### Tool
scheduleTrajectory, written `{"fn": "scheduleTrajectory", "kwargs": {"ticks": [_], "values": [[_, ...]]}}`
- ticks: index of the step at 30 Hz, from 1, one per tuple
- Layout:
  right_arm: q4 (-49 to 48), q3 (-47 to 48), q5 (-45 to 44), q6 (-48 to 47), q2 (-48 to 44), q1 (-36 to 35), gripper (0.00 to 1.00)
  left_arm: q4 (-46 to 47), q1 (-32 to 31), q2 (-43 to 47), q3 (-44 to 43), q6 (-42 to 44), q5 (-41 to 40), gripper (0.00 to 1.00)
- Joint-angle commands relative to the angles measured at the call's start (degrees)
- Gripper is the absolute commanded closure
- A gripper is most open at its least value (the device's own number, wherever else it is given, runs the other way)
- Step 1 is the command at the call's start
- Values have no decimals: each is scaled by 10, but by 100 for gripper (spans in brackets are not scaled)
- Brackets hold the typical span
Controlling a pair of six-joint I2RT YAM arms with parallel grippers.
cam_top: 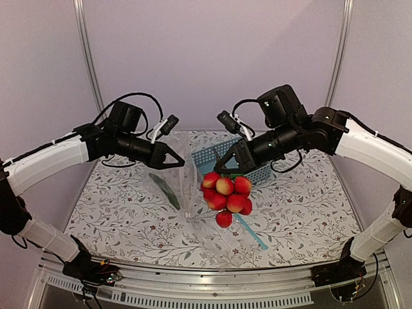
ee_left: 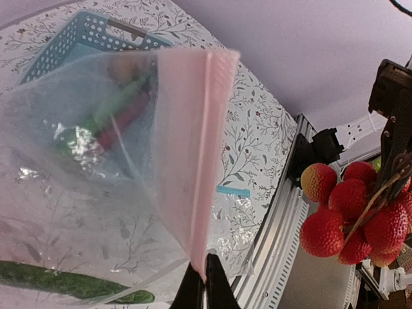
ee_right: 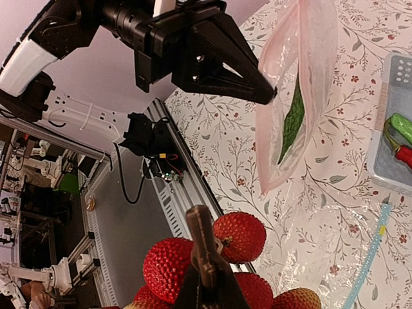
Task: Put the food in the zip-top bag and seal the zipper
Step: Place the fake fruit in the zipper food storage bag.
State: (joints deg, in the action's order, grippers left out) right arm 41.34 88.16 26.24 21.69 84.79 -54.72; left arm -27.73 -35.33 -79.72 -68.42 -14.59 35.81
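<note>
White-shelled arms (cam_top: 48, 161), black joints (cam_top: 123, 117), looping black cables (cam_top: 136, 94).

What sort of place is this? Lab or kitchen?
Probably a robot lab cell: plain panel walls on aluminium posts, a patterned tabletop on an aluminium frame, a power strip beside it.

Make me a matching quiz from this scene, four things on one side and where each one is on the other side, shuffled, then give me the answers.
Things:
1. fruit bunch
2. pink zipper strip
3. red chili
4. teal-blue strip

Places:
A. in the blue basket
B. lying on the table
C. hanging from the right pincer
D. pinched by the left pincer

Pairs: 1-C, 2-D, 3-A, 4-B.
</note>
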Motion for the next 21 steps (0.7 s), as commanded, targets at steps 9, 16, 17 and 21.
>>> {"fn": "scheduleTrajectory", "kwargs": {"ticks": [9,16,17,21], "values": [[-171,-14,79,119,80,-30,100,14,-35,5,12,18,11,100],[-265,-38,79,158,90,-35,100,15,-39,6,12,19,19,100],[-280,-43,74,158,91,-35,100,15,-40,7,11,19,21,100],[-329,-65,46,163,84,-35,100,15,-41,8,10,19,34,100]]}}
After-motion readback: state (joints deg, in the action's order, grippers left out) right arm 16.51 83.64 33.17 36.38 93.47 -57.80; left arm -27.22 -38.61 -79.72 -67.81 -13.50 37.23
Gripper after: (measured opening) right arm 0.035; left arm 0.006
